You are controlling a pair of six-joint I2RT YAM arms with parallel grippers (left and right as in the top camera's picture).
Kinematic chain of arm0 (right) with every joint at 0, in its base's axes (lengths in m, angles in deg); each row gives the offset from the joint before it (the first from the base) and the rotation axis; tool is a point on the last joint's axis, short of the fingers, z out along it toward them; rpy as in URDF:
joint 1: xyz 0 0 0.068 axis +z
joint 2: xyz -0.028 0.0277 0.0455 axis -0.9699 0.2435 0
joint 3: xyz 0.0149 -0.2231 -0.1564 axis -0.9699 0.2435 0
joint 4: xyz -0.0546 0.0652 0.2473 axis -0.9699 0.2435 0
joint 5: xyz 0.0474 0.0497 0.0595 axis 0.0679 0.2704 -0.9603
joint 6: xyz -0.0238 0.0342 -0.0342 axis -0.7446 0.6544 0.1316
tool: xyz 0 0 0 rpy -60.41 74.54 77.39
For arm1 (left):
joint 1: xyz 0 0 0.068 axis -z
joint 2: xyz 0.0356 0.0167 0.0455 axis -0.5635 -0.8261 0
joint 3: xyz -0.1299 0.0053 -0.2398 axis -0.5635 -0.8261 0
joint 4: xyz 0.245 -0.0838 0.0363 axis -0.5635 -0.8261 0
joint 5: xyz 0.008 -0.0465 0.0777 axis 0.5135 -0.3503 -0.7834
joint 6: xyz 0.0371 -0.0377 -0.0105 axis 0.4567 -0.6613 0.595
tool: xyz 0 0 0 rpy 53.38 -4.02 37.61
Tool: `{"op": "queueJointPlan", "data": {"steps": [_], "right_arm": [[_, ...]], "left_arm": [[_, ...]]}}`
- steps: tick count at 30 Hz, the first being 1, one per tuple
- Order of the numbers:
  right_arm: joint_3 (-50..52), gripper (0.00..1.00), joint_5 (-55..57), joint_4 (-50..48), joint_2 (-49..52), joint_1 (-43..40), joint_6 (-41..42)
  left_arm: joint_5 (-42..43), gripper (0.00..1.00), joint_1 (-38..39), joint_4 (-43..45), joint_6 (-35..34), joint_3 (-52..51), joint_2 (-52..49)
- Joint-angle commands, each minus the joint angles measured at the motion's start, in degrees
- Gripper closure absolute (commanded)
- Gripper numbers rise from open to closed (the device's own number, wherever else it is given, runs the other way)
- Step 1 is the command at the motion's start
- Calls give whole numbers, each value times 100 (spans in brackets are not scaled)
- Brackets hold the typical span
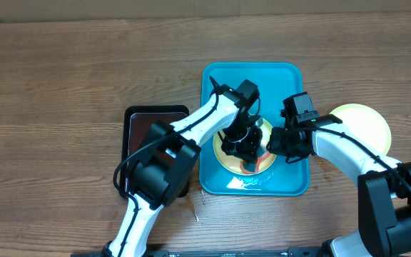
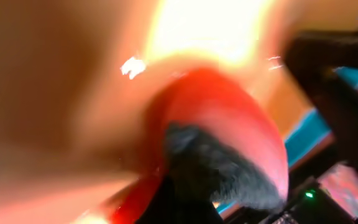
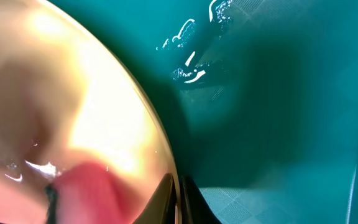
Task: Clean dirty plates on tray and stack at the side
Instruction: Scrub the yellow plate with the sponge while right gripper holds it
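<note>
Probably light, stiff, water-wet plate (image 1: 225, 160); pinch rim at three o'clock. Left gripper (image 1: 245, 153) and right gripper (image 1: 281, 143) both shut.

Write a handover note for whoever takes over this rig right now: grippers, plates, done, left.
Left gripper: down on the wet plate in the turquoise tray; shut on the cloth, view blurred.
Right gripper: at that plate's right rim; shut.
Done: one clean-looking plate sits on the table right of the tray.
Left: red-and-grey cloth on the wet plate; finish wiping, then stack it at the side. Only two plates visible.
</note>
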Motion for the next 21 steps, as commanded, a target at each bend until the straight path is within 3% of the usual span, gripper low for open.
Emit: {"op": "queueJointPlan", "data": {"steps": [1,7,12,16,21], "right_arm": [[39,96,201,83,92,26,-20],[39,96,199,83,92,26,-20],[39,96,199,87,92,26,-20],[39,96,199,87,92,26,-20],[39,96,197,101,92,26,-20]], "left_arm": [[-1276,96,-50,-267,-372,31,109],[-3432,96,-90,-636,-756,31,411],[-4358,96,-101,-911,-914,35,413],[-4345,96,-146,-949,-964,166,413],[-3167,96,-195,-960,-804,664,444]]}}
